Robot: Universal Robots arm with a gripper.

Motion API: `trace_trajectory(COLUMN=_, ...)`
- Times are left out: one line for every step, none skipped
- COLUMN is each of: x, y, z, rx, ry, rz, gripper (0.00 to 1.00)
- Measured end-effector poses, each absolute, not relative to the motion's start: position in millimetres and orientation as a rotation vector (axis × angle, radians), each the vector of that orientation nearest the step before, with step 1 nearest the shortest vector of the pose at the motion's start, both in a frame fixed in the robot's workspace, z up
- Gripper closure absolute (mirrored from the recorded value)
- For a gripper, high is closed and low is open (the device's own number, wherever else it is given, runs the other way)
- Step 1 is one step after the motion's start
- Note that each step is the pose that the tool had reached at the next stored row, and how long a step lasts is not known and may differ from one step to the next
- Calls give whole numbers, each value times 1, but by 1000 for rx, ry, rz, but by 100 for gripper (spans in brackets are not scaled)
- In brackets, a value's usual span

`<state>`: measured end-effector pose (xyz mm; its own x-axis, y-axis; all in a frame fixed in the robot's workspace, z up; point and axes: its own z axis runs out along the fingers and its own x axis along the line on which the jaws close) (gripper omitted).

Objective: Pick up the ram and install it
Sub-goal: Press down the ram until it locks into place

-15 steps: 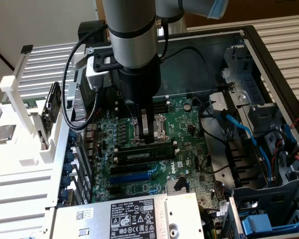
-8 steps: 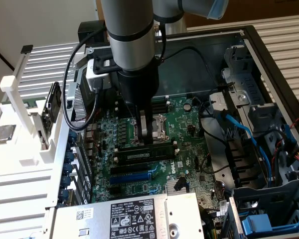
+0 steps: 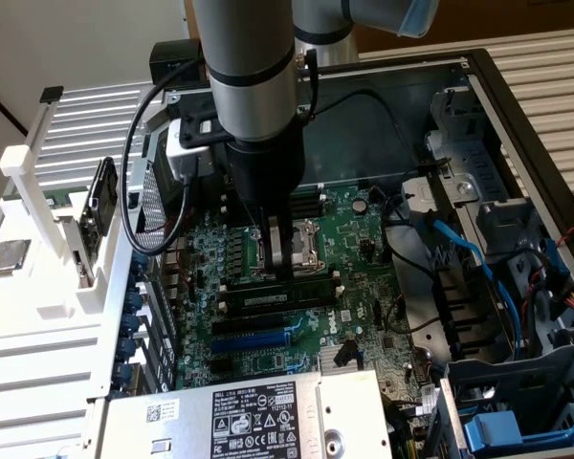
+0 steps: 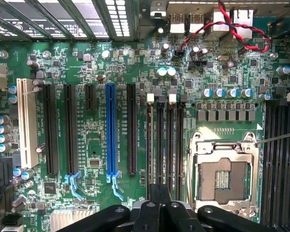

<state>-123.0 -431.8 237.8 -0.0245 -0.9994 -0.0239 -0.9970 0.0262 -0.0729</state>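
The hand (image 3: 279, 271) is closed and presses down on the ram (image 3: 279, 298), which lies in a black memory slot (image 4: 160, 145) beside the processor socket (image 4: 225, 176). The seating step seems underway; it needs straight, even downward pressure.

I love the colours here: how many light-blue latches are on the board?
2. One latch ends a black slot; the other latch ends the blue slot. The pincer may hide more.

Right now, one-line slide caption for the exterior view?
Gripper shut, pressing down at the ram seated in a black memory slot on the motherboard.
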Motion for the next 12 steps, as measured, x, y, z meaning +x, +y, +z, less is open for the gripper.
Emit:
trace_trajectory(x=-123, y=-432, z=237, rx=-2145, ry=2200, rz=-54, gripper=90)
trace_trajectory(x=-123, y=-432, z=237, rx=-2146, ry=2200, rz=-54, gripper=90)
trace_trajectory(x=-123, y=-432, z=237, rx=-2146, ry=2200, rz=-54, gripper=90)
trace_trajectory(x=-123, y=-432, z=236, rx=-2146, ry=2200, rz=-54, gripper=90)
trace_trajectory(x=-123, y=-432, z=236, rx=-2146, ry=2200, rz=-54, gripper=90)
trace_trajectory(x=-123, y=-432, z=235, rx=-2146, ry=2200, rz=-54, gripper=90)
trace_trajectory(x=-123, y=-432, z=235, rx=-2146, ry=2200, rz=-54, gripper=90)
trace_trajectory(x=-123, y=-432, z=234, rx=-2146, ry=2200, rz=-54, gripper=90)
trace_trajectory(x=-123, y=-432, z=234, rx=-2146, ry=2200, rz=-54, gripper=90)
trace_trajectory(x=-123, y=-432, z=234, rx=-2146, ry=2200, rz=-54, gripper=90)
trace_trajectory(x=-123, y=-432, z=233, rx=-2147, ry=2200, rz=-54, gripper=90)
trace_trajectory(x=-123, y=-432, z=233, rx=-2147, ry=2199, rz=-54, gripper=90)
